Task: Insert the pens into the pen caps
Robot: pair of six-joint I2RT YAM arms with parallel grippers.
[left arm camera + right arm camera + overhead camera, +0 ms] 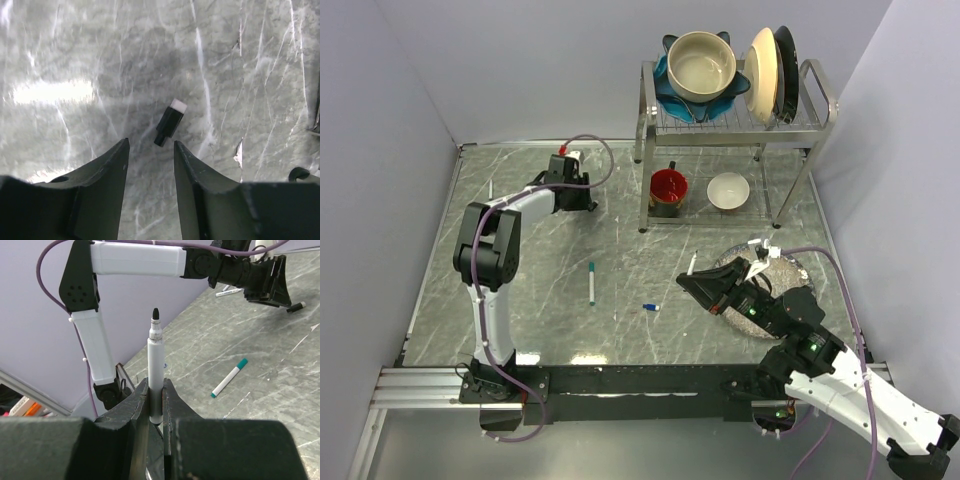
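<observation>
- The grey marbled worktop [620, 230] carried everything, and a loaded dish rack [645, 100] filled its far right corner, well apart from the task's things
- The right pincer [156, 388], over the worktop's right side toward the near edge, was clamped low on the barrel of a white pen [155, 365]; that left the bare black tip upright and free, ready, I judge, to meet a cap
- The left pincer [150, 144] hung near the far left corner with its jaws apart and pointed down at the worktop, apparently lined up to close on the cap below
- A teal-capped pen [591, 283] lay flat mid-worktop, already finished by the look of it
- A blue cap [651, 307] lay loose toward the near edge, between that pen and the right pincer
- The black cap [170, 122], white at one end, lay on the worktop just beyond the left fingertips, in line with their gap and untouched
</observation>
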